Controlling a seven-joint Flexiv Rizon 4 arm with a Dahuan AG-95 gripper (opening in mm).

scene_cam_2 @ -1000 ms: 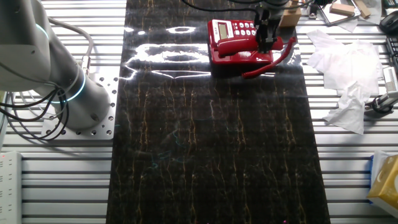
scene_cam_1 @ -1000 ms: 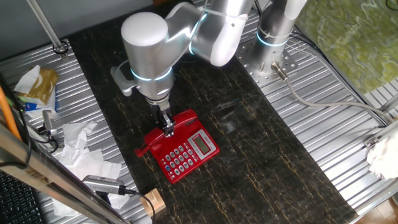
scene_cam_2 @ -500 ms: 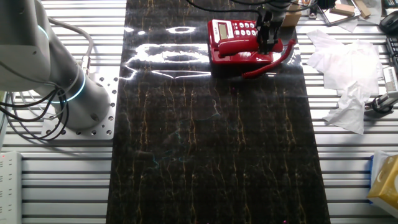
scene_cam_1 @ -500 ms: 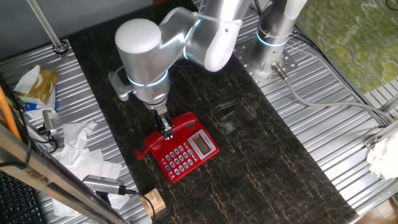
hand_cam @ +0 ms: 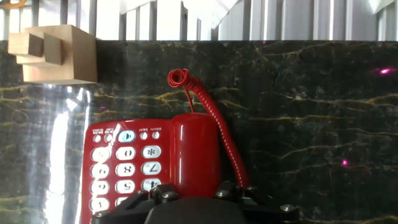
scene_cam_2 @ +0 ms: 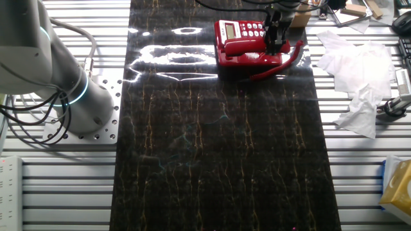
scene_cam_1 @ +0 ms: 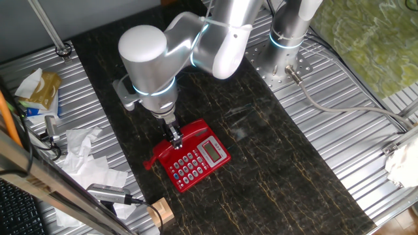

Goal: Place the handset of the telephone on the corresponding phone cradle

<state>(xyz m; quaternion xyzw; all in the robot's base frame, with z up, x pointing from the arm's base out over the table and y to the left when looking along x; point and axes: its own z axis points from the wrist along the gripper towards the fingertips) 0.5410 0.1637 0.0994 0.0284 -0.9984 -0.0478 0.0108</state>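
Left of my gripper (scene_cam_1: 174, 136) sat the telephone (hand_cam: 121, 168) keypad, with a wooden block (hand_cam: 56, 55) further out past that corner. My fingers were down on the handset (hand_cam: 195, 155), which lay along the phone cradle (scene_cam_2: 249, 58) beside the keys; honestly couldn't tell if the jaws were clamped or loose. To the right, the coiled cord (hand_cam: 214, 121) ran off over the dark tabletop (hand_cam: 311, 112).
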